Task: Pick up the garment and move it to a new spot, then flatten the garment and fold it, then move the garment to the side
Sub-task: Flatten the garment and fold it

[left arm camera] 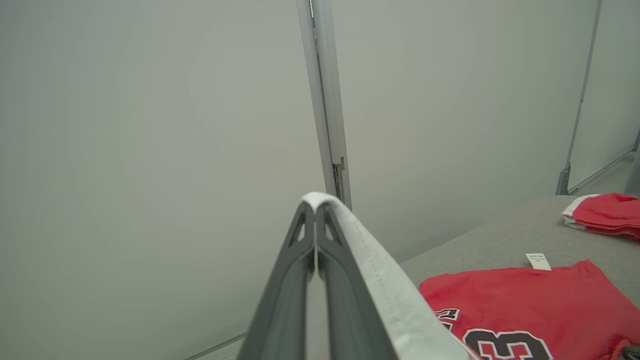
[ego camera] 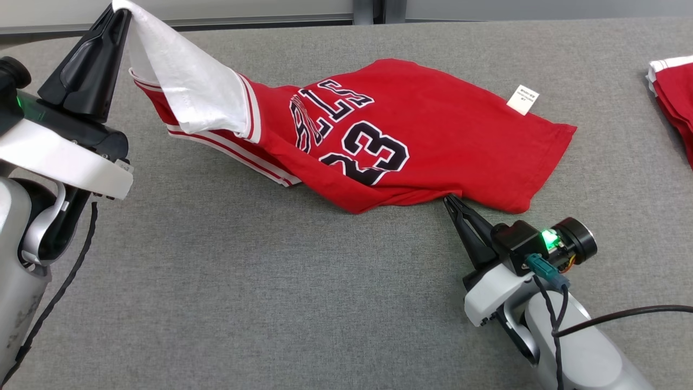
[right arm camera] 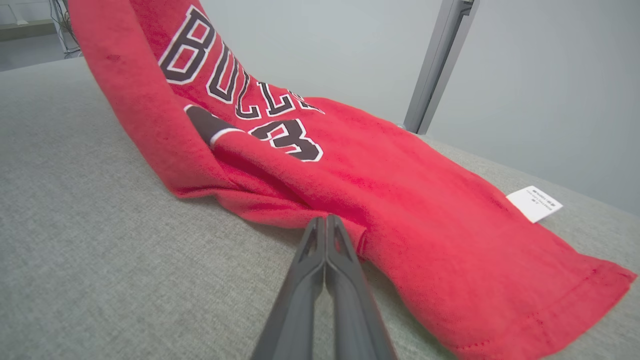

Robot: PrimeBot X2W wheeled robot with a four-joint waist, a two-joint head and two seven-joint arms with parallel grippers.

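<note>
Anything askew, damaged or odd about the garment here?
No damage or spill. The red Bulls jersey lies rumpled, a fold hiding part of the 23, while the left tool holds its white sleeve up. The right tool is shut at the near edge; whether it caught cloth is unclear.

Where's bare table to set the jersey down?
Widest bare patch: near table, bordered by the left arm, the near edge of the jersey and the right end effector. A narrower strip lies between jersey and the table's far edge. Crowded: the right, between the jersey's hem and the second red garment.
</note>
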